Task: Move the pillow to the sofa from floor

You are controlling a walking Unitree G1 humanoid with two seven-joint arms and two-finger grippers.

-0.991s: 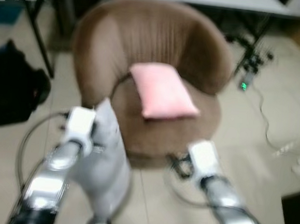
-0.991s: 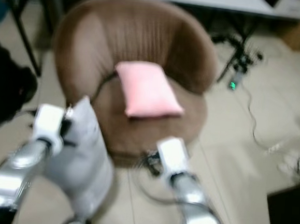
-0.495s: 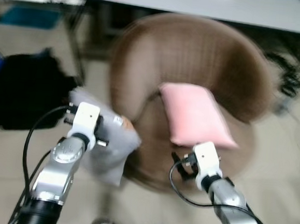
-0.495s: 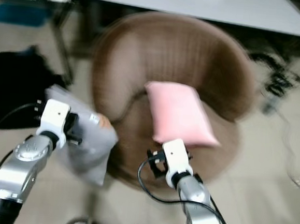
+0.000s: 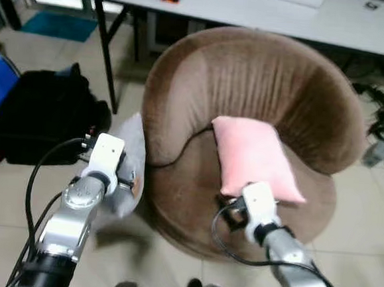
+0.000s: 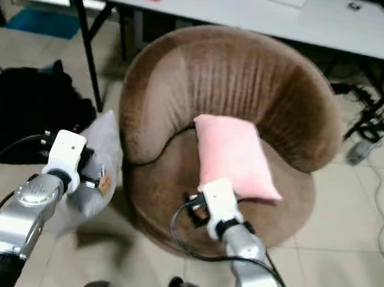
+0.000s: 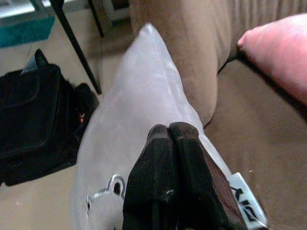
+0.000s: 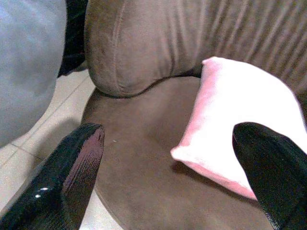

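Item: grey pillow (image 5: 130, 153), held off the floor in your left gripper (image 7: 175, 143), whose black fingers are pressed together on the fabric near a small printed patch and a white label. It hangs just beside the outer left arm of the brown sofa (image 5: 250, 81), touching or nearly touching it; the head views are too soft there to say which.

Item: pink pillow (image 5: 254, 156), already lying on the seat, leaning toward the backrest. Not the one you are carrying.

Item: right gripper (image 8: 168, 167), fingers spread wide and empty, hovering over the front of the seat just before the pink pillow.

Change: over the last second the head camera has swung up and steadied, so the sofa now sits square ahead. The grey pillow, earlier dangling low in front of you, has now moved at about the same height to the sofa's flank.

Meaning: you are at the carry-over step. Lift is done; the pillow has yet to clear the armrest and reach open seat left of the pink one.

Surroundings: black bag (image 5: 41, 121) on the floor, white table (image 5: 256, 9) behind.
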